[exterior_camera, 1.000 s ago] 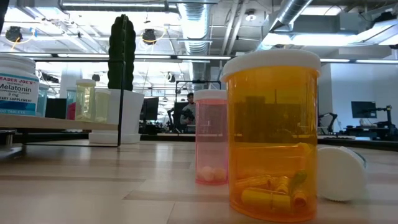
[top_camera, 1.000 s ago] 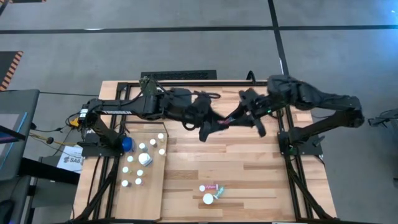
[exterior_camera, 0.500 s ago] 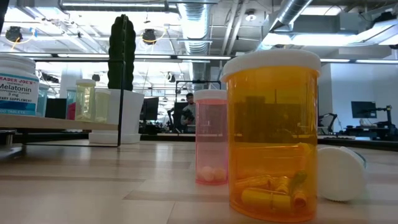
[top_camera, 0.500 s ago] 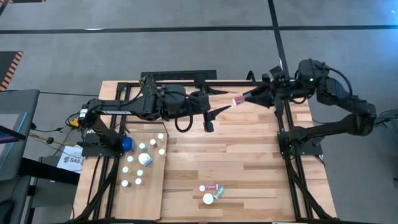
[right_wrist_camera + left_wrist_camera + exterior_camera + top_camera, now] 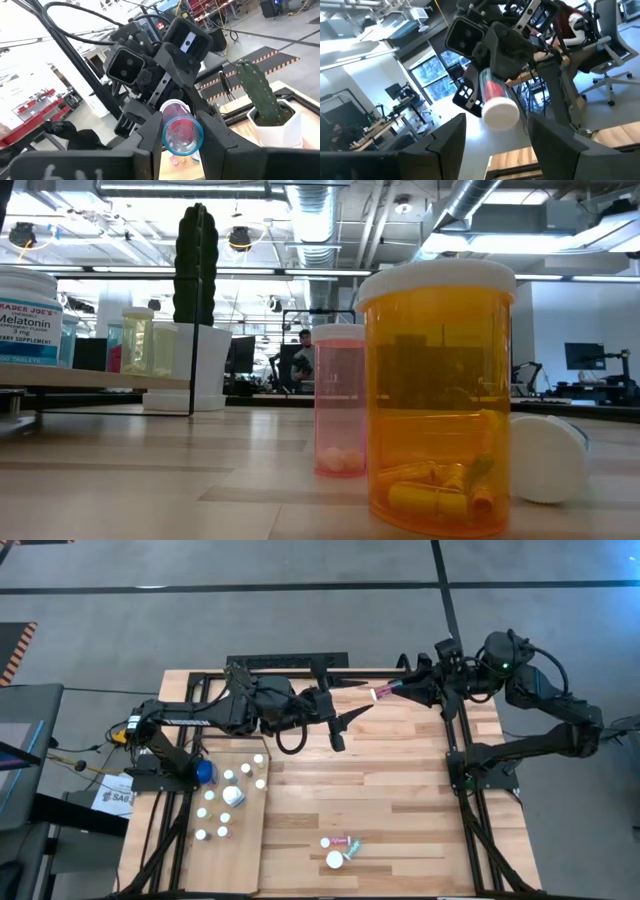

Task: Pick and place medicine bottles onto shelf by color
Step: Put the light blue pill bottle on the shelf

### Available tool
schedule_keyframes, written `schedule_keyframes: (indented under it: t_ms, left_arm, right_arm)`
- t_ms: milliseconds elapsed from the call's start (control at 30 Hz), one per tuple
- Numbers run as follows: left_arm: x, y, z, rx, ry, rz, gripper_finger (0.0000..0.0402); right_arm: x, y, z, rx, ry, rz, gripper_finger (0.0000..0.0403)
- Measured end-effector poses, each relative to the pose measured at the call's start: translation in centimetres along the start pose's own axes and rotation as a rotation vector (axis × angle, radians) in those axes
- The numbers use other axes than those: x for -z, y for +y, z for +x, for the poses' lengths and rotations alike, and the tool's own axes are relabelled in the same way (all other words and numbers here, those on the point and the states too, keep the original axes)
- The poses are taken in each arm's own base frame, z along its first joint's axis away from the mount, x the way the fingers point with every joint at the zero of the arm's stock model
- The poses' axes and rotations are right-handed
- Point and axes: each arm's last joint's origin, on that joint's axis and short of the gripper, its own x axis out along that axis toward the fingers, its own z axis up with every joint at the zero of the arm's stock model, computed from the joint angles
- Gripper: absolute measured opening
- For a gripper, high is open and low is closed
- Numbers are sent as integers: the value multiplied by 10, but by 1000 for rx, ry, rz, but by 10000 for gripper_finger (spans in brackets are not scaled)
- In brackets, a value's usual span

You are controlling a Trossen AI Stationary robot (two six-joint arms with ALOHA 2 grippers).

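Striped plank table (image 5: pixel 400 795) on a dark frame, grey floor with black lines around it. At its left front lies the pale shelf (image 5: pixel 232 840), dotted with white-capped bottles (image 5: pixel 222 808) and one blue cap (image 5: pixel 204 773). Near the front edge, three bottles are off the shelf: a pink one (image 5: pixel 340 841), a white cap (image 5: pixel 334 860), a greenish one (image 5: pixel 354 850).

Up at the back, the right gripper (image 5: pixel 392 691) is clamped on a pink bottle (image 5: pixel 382 694), held level in the air above the table's far edge. The right wrist view looks straight down it: clear base toward the lens, pink inside (image 5: pixel 183 134), a finger (image 5: pixel 148 131) on each side. The left gripper (image 5: pixel 350 720) sits just beside, fingers apart and empty, pointed at that bottle; its wrist view shows the white cap (image 5: pixel 500 112) facing it between its dark fingers (image 5: pixel 451 137).

Table level: an amber bottle (image 5: pixel 438 395) looms close, a pink one (image 5: pixel 340 400) behind it, a white cap (image 5: pixel 548 458) lying on its side. A cactus (image 5: pixel 196 265) in a white pot (image 5: pixel 200 367). At the left, a bottle (image 5: pixel 28 317) reading "TRADER JOE'S Melatonin". Behind: open workshop, ducts, ceiling lights, monitors, a person (image 5: pixel 303 357) far off.
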Motion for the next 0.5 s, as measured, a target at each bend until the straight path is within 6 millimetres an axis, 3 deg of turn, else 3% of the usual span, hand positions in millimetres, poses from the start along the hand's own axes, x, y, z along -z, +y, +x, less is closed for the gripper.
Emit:
schedule_keyframes:
  t_ms: [500]
  left_arm:
    - [1, 0, 0, 3, 8, 60, 200]
  right_arm:
    - [-3, -4, 17, -22, -29, 13, 113]
